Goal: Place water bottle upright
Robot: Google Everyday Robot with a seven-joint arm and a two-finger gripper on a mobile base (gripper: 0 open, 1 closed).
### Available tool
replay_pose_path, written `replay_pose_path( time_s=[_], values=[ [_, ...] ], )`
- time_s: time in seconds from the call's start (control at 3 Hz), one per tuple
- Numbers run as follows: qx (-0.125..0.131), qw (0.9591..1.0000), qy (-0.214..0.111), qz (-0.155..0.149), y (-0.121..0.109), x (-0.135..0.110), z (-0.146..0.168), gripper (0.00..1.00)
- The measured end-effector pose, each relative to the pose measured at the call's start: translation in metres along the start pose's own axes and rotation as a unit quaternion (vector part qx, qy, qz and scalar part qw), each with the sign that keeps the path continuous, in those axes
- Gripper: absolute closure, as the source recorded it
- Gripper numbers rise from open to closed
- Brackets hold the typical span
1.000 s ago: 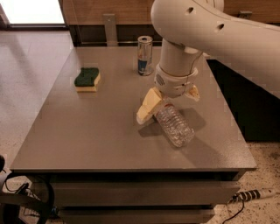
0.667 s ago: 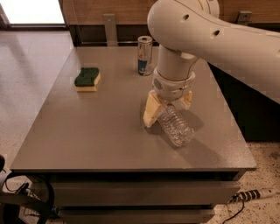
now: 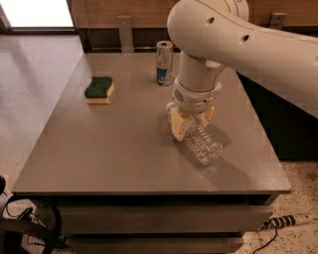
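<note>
My tool [image 3: 193, 124] is down low over the right middle of the grey tabletop [image 3: 114, 149], set on the neck end of the water bottle [image 3: 204, 145]. The bottle lies on its side, its base pointing toward the front right corner. Whether my tool is clamped on it or only around it, I cannot tell. A slim can [image 3: 164, 63] stands upright behind, and a green sponge [image 3: 99, 89] lies well apart to the left.

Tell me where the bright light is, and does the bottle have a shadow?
In the camera view, the brightest spot is the window or doorway at the top left, shining on the floor. The pincer sits at the upper end of the lying water bottle, and a soft dark shadow falls on the table beside the bottle.
</note>
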State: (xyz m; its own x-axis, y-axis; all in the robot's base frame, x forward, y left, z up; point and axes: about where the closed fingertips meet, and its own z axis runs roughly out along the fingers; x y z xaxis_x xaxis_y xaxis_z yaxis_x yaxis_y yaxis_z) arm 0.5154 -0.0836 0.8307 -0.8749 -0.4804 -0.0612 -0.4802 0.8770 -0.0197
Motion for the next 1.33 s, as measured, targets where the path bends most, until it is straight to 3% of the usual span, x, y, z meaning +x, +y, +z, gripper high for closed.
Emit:
replay_pose_path(
  time_s=[0.33,0.67,1.0,1.33],
  values=[
    [0.0,1.0,-0.001,-0.001,0.001,-0.001,0.001,1.0],
    [0.006,0.9999,-0.011,-0.004,-0.006,-0.003,-0.006,1.0],
    [0.025,0.9984,-0.05,-0.011,-0.03,-0.008,-0.034,1.0],
    [0.035,0.9933,-0.11,-0.013,-0.052,-0.012,-0.061,1.0]
  ],
)
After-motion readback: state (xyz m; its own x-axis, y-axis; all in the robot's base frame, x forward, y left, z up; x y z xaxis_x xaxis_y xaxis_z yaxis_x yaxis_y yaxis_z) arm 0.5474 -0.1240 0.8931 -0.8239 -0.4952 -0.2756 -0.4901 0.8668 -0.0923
